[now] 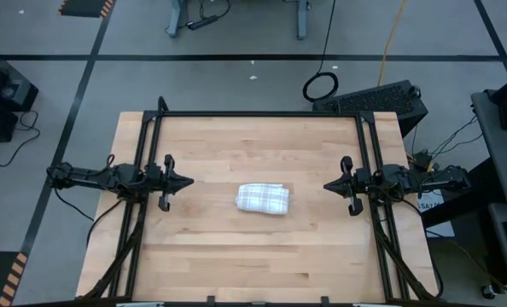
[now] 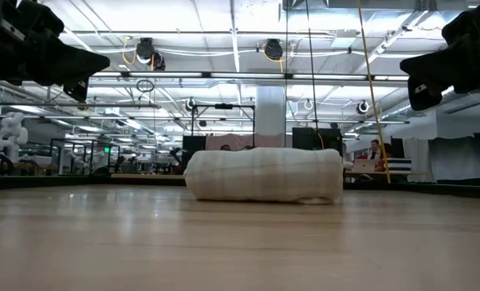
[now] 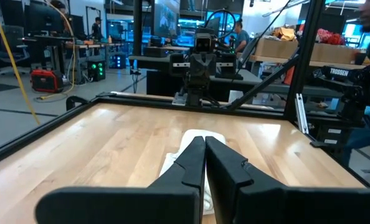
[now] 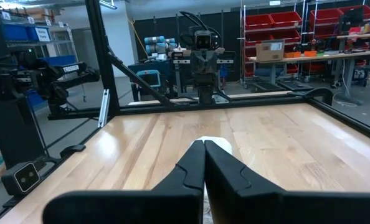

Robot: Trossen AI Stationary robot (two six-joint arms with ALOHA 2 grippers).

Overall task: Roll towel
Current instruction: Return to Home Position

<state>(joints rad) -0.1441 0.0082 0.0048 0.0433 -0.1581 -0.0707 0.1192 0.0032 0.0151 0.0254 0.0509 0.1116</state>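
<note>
The towel [image 1: 263, 198] is a rolled bundle of white cloth with a tan-grey check, lying on its side at the middle of the wooden table [image 1: 211, 247]. It also shows in the low view [image 2: 264, 175], in the left wrist view [image 3: 184, 154] and in the right wrist view [image 4: 217, 144]. My left gripper [image 1: 188, 182] is shut and empty, held above the table to the towel's left. My right gripper [image 1: 328, 185] is shut and empty, held above the table to the towel's right. Both point toward the towel.
A black metal frame [image 1: 262, 114] runs along the table's far edge and down both sides behind the arms. Bare wood lies around the towel on all sides. Beyond the table, a black case [image 1: 381, 98] and cables lie on the floor.
</note>
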